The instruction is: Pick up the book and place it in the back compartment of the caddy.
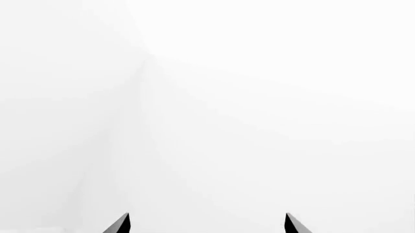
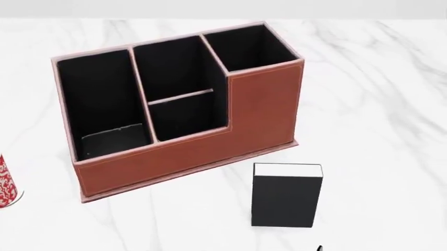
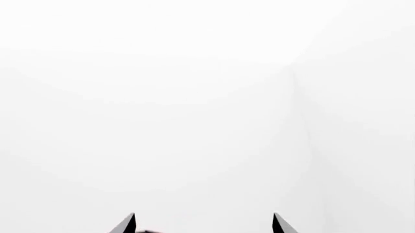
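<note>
Book (image 2: 286, 201): small black hardback, white page edges up, standing on marble worktop (image 2: 377, 104), near caddy (image 2: 209, 151) at its 5 o'clock, apart from it. Back compartment (image 2: 175, 68) empty, behind thin divider in middle section. Mug (image 2: 6, 183) at frame's 9 o'clock edge. Left gripper (image 1: 207, 224) and right gripper (image 3: 204, 224): fingers spread, holding nothing, facing blank white. Handling estimate: rigid, light, matte covers likely grippy; pinch across both covers near top, keeping book upright.
</note>
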### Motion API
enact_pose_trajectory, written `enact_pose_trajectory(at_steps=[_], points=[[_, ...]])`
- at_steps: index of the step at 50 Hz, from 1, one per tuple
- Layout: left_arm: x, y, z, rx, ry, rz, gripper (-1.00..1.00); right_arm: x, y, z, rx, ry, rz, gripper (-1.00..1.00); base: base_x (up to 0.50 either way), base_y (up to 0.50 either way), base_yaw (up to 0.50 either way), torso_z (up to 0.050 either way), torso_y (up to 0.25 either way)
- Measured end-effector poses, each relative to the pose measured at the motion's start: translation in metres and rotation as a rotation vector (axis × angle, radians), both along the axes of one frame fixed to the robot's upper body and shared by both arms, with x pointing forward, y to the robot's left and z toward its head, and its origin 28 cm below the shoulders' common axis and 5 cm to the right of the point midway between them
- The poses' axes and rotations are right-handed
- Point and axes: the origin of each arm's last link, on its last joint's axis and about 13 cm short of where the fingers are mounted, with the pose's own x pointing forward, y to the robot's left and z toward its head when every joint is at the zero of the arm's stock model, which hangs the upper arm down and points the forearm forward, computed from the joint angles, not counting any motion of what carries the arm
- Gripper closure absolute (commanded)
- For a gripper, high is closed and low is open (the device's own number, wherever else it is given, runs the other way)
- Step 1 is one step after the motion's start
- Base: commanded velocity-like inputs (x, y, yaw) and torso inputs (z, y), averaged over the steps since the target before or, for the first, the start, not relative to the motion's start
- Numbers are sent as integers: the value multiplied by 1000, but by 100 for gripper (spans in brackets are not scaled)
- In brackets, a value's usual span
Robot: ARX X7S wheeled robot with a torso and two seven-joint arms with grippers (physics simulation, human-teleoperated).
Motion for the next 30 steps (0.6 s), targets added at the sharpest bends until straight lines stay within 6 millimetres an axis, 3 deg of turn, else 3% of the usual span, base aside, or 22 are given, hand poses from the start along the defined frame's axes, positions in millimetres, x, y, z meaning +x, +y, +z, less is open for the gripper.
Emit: enact_pose_trajectory(at_steps=[30], points=[[0, 0, 0, -1, 1, 1, -100, 0, 0, 0, -7, 2, 0, -100, 83, -61, 0, 0, 0]])
